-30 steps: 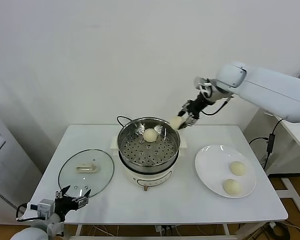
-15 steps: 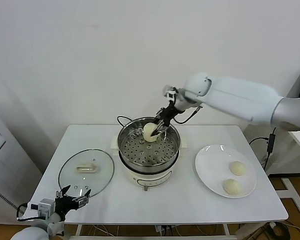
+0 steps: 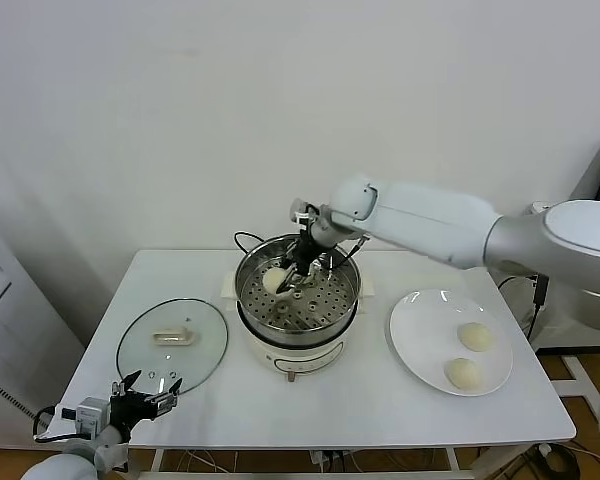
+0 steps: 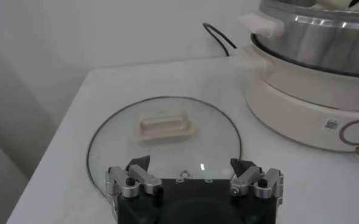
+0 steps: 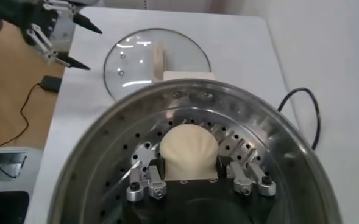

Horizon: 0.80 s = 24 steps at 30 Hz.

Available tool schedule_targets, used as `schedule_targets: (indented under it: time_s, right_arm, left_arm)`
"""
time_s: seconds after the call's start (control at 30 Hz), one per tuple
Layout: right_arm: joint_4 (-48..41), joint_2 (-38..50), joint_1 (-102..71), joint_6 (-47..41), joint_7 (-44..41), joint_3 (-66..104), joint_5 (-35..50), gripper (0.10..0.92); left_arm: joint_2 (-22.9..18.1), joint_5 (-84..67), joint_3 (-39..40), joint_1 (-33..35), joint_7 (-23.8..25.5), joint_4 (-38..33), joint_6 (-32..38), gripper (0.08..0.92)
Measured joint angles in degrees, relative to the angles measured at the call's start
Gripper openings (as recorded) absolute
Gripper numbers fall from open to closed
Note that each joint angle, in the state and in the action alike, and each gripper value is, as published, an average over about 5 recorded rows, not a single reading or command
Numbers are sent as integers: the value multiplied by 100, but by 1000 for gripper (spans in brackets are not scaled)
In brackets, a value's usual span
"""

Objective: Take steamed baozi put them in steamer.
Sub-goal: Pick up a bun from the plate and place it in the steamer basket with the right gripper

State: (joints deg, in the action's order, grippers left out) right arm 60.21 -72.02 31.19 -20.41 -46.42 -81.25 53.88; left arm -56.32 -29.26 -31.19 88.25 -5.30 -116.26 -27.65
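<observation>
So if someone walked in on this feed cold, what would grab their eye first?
Probably the long right arm stretched over the table, its right claw down inside the shiny steamer and shut on a baozi. Next, two more buns waiting on the white plate to the steamer's right, and the glass lid lying flat to its left.

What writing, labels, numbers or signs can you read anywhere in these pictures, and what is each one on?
No text can be read anywhere.
The steamer: a small square code-like sticker on its white base, too small to read.
The steamer's round control, beside the sticker: any marks too blurred to read.
The glass lid, the plate and the table: no writing shows.
</observation>
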Motion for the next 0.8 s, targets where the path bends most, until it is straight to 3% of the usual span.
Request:
schedule_targets:
  time_s: [0.27,0.63,0.8]
  right_arm:
    - [-264,-239,-267,-44,176,63,-61,522]
    - [-268,-234,-299,-79,276,127,-98,787]
    - [-117,-7,-67,-57,132,73,-158,821]
  left_arm:
    - [5,-7,-5,14,11,8,27,823]
    - [2,-6,-3,24,17,12,31,823]
    - [-6,1,-21,52,17,-7,30,823]
